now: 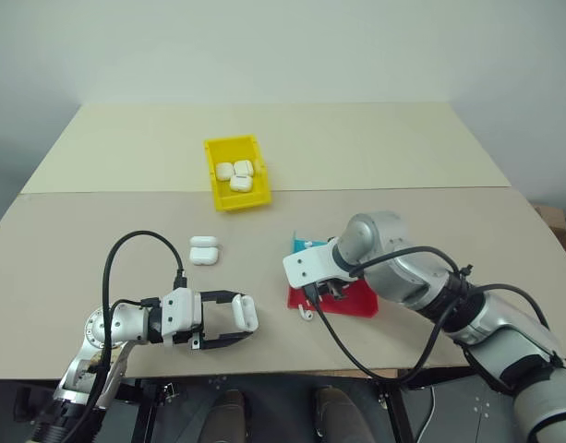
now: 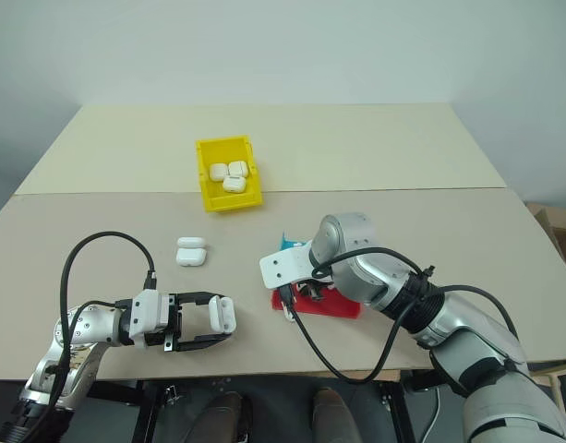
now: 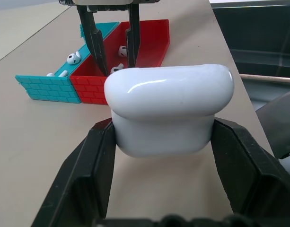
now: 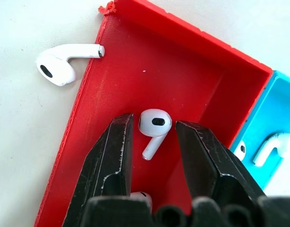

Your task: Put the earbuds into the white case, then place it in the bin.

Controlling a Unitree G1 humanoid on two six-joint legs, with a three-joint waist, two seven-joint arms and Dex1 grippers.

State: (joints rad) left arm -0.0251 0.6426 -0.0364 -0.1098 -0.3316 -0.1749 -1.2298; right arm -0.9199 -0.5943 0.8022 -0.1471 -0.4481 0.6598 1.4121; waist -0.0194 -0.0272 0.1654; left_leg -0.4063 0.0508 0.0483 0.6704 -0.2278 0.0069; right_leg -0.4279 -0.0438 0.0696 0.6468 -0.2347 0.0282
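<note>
- yellow bin [image 1: 215,183] at mid-table holds three white cases [image 1: 236,174].
- red tray [image 4: 182,85] holds earbuds [image 4: 154,124]; right gripper [image 4: 153,137] fingers stand partly apart around one; another earbud [image 4: 59,64] lies just outside the tray.
- teal tray [image 3: 45,85] holds more earbuds.
- left gripper [image 3: 163,142] clamps a white case [image 3: 168,106].

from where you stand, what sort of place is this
Probably a lab or test bench: a plain beige table against a bare wall, laid out with a yellow bin of white cases and a red and teal tray of earbuds.
</note>
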